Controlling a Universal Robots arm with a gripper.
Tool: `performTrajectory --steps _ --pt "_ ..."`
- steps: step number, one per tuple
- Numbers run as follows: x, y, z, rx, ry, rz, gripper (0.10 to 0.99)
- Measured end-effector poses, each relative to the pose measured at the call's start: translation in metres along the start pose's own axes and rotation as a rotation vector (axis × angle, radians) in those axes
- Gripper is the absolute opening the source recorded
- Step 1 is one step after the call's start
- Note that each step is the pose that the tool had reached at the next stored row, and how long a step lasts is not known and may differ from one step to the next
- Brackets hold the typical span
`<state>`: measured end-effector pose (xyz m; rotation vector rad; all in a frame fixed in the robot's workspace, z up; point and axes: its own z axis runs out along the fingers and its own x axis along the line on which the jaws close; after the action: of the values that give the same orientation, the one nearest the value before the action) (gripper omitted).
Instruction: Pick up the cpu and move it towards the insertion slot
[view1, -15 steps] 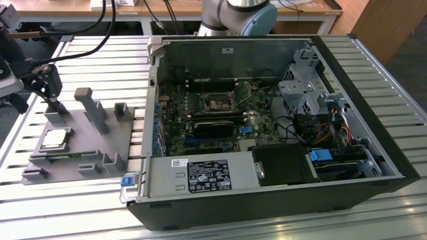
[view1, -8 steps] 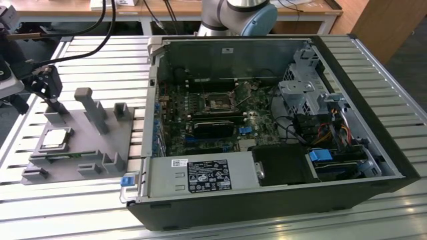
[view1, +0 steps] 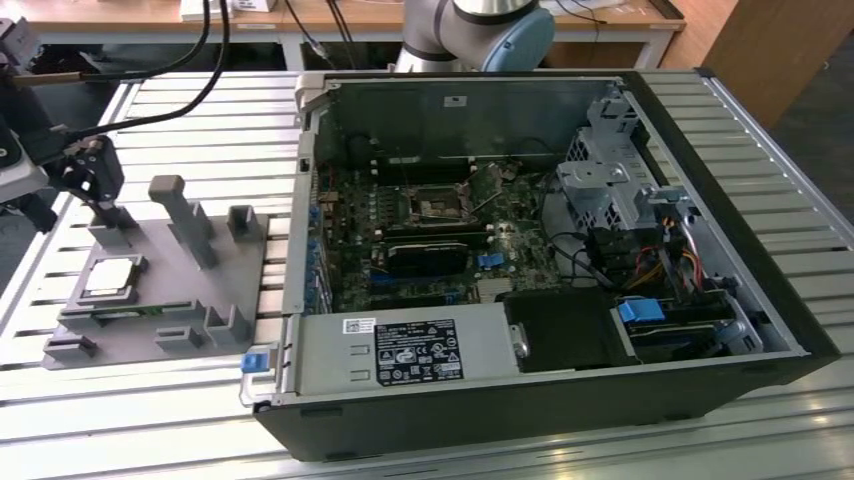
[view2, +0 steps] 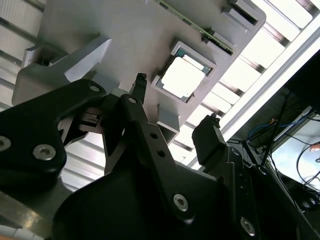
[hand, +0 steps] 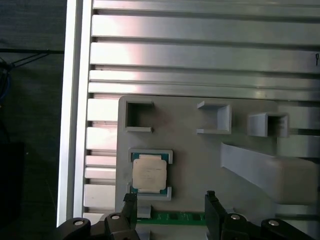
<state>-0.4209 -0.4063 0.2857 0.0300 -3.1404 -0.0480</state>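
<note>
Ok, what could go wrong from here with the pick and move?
The open gripper looks off-centre from the cpu; it may come down on the chip's top.
Raised walls and posts on the grey holder might snag the gripper.
The insertion slot sits inside the case, so its walls could be clipped.

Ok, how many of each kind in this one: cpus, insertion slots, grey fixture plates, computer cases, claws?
cpu: 1, lying in a pocket of the fixture plate
insertion slot: 1, inside the case
grey fixture plate: 1
computer case: 1, side open
claw: 1, open, holding nothing
Total: 5
</note>
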Motion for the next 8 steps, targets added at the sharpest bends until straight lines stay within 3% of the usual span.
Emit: performTrajectory --steps 8 --pt "0.0012 -0.0049 0.0098 0.0 0.0051 -0.013 0.647"
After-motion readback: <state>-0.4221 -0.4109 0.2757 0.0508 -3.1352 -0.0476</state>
